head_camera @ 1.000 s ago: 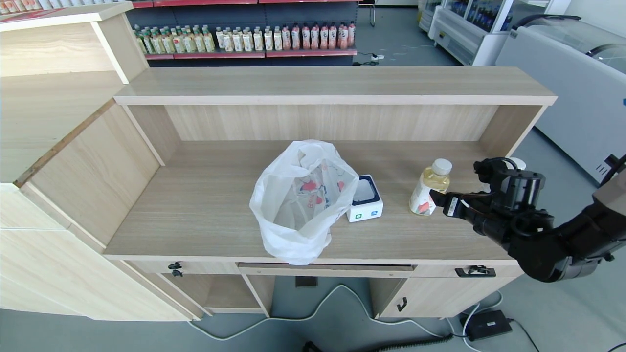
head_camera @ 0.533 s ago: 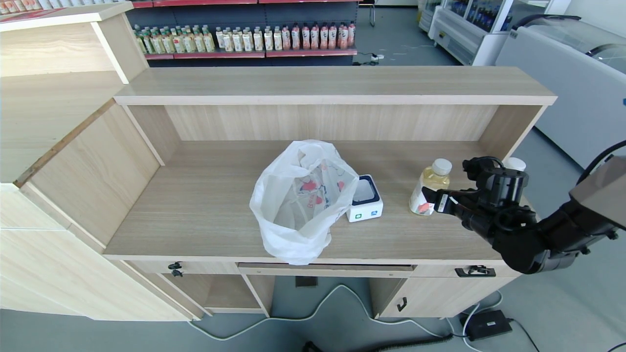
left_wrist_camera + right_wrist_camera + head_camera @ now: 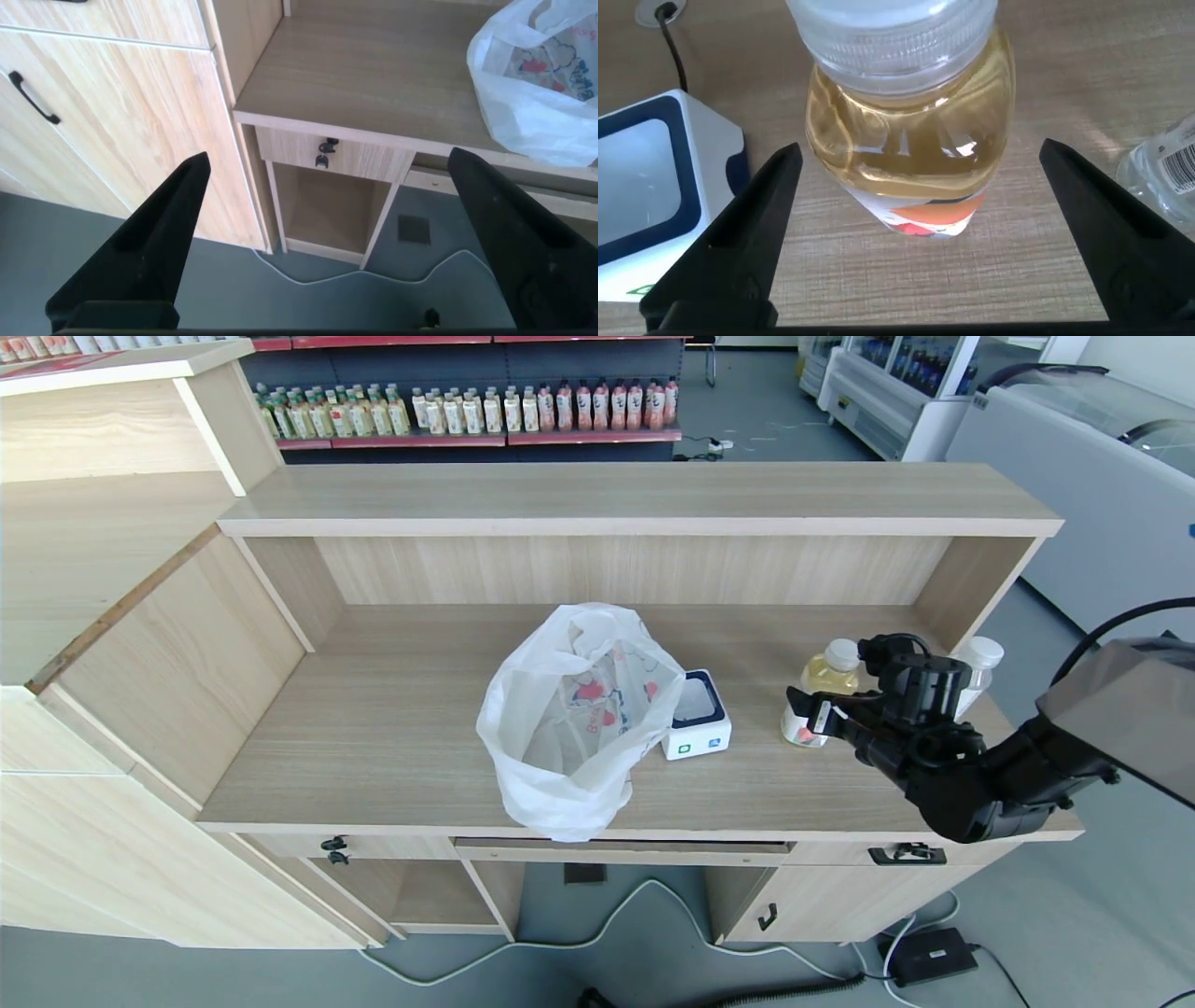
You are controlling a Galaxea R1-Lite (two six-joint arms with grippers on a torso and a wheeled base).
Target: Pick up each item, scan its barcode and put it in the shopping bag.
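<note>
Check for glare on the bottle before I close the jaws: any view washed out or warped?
Right wrist view: only small glints on the bottle, label visible between the open jaws. Head view: even light, no glare, counter edges bowed by the lens. Left wrist view: the bag is bright but its print shows.

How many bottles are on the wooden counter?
2. A clear plastic bottle of yellow liquid stands inside the open right end effector; a clear white-capped bottle farther right, partly behind the arm. The white plastic bag may hide more.
</note>
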